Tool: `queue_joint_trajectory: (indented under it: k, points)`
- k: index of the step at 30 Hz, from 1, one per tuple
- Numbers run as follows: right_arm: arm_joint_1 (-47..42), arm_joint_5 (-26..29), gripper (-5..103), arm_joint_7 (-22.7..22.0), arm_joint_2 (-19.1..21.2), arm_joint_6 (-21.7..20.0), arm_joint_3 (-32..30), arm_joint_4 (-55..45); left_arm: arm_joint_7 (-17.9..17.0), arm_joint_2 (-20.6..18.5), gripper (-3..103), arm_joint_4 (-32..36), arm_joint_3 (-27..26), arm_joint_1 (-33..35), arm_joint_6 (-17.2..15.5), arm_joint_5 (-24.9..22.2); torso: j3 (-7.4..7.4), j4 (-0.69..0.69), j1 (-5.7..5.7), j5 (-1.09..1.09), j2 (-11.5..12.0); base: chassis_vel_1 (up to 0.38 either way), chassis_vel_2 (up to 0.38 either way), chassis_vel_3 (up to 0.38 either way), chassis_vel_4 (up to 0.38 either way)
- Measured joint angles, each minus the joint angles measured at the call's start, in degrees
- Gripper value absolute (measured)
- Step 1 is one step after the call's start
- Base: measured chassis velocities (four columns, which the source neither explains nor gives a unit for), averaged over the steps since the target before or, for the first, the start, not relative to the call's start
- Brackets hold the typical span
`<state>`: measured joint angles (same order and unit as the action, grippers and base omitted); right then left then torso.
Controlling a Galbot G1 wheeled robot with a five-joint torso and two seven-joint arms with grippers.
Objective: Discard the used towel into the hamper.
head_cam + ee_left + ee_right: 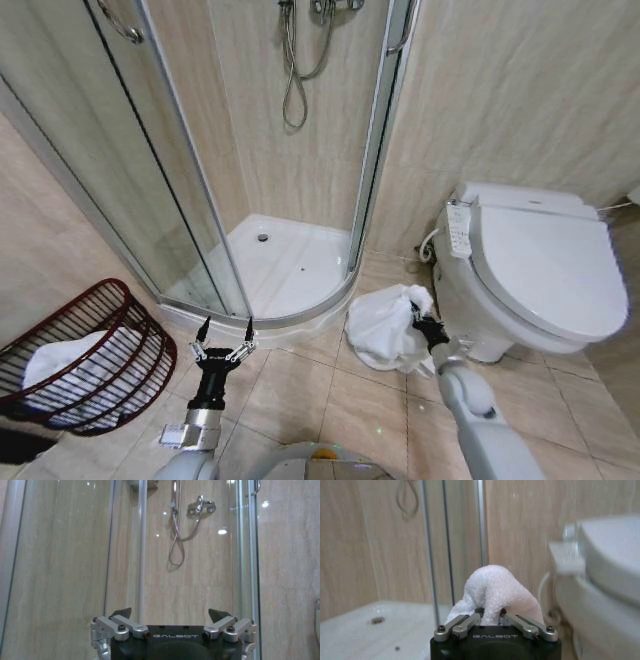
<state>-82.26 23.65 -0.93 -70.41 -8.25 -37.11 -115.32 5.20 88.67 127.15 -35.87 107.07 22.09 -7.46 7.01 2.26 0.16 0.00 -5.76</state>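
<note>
A crumpled white towel (385, 322) lies on the tiled floor between the shower base and the toilet. My right gripper (419, 318) is shut on the towel's upper fold; in the right wrist view the towel (496, 590) bulges up from between the closed fingers (468, 621). The hamper (85, 352), a dark reddish-brown wire basket, stands at the left on the floor with a white cloth (62, 362) inside. My left gripper (226, 327) hovers open in front of the shower base, right of the hamper, holding nothing; its spread fingertips (121, 612) face the shower glass.
A curved glass shower enclosure (180, 190) with a white base (290, 265) fills the middle. A white toilet (540, 265) stands at the right, close to the towel. Bare floor tiles (300, 385) lie between towel and hamper.
</note>
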Motion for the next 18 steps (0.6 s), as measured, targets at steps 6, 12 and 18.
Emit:
queue_joint_trajectory:
  k: [6, 12, 18]
  points:
    - [-5.29, 1.48, 10, -1.45, 1.27, -3.47, -4.77, -13.24, -0.01, -0.63, 100, 0.74, -0.43, -0.33, -0.26, -1.30, 0.00, 0.00, 0.00, -0.02, 0.00, 0.000, 0.000, 0.000, 0.000]
    - [-10.76, 4.19, 10, -4.97, 1.29, -3.61, -9.77, -25.29, 0.27, -1.21, 100, 1.11, -0.27, 0.09, -0.31, -2.73, 0.00, -0.01, 0.00, 0.01, -0.01, 0.000, 0.000, 0.000, 0.000]
    - [-15.00, 3.44, 10, -5.96, -0.33, -3.40, -11.11, -28.90, 0.99, -1.70, 100, 1.76, -0.37, 0.82, -1.21, -3.32, 0.00, 0.00, 0.00, -0.01, -0.01, 0.000, 0.000, 0.000, 0.000]
